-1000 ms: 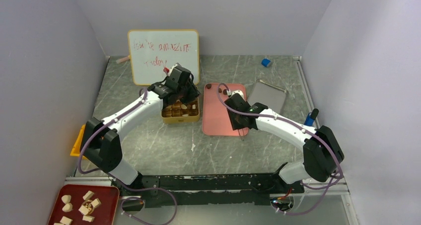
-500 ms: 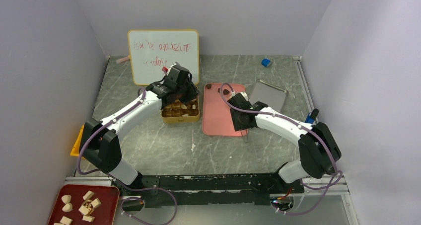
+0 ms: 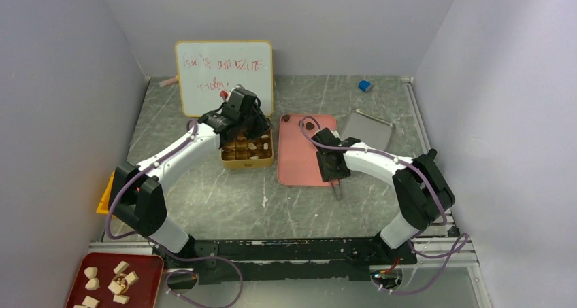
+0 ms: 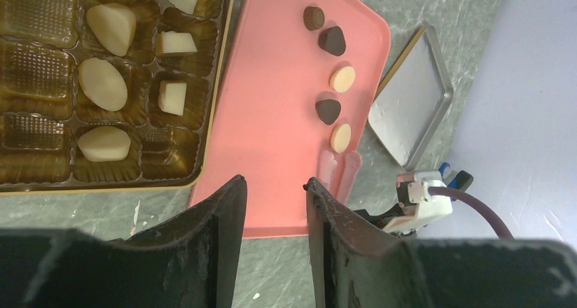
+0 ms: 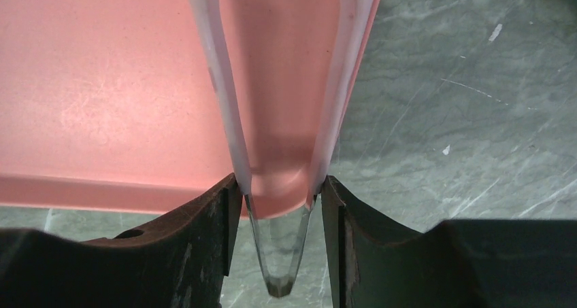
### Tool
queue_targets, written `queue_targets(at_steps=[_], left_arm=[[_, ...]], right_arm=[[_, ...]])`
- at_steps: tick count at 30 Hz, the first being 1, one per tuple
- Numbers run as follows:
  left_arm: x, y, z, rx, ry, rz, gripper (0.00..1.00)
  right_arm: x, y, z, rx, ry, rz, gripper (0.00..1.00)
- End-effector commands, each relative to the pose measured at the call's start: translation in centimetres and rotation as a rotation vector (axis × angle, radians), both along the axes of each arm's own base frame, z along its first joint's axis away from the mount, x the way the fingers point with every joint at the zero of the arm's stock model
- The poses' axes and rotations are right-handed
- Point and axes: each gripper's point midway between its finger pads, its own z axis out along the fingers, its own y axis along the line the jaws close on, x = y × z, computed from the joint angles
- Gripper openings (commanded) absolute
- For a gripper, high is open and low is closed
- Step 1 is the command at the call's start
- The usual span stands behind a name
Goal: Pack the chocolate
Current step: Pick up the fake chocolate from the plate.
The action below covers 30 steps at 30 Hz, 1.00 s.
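My right jaws pinch the clear tongs (image 5: 277,270) over the pink tray's (image 5: 102,104) near corner, and the chocolate (image 4: 328,111) sits in a row at its far end. My left jaws hang narrowly apart and empty above the gold box (image 4: 102,187). I'd grip lightly, reach forward, and straddle the nearest piece squarely.

Pink tray (image 3: 292,160) is lying open left of the right pincer (image 5: 280,185), whose clear tongs (image 5: 279,274) are overhanging its near corner
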Motion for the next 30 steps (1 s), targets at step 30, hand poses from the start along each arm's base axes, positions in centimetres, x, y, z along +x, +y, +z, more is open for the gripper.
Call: queue_targets(at_steps=[30], left_arm=[[2.9,1.9,0.2,-0.047,-0.012,0.032,0.43]], right_arm=[[6.0,2.3,-0.4,0.041,-0.002,0.010,0.32]])
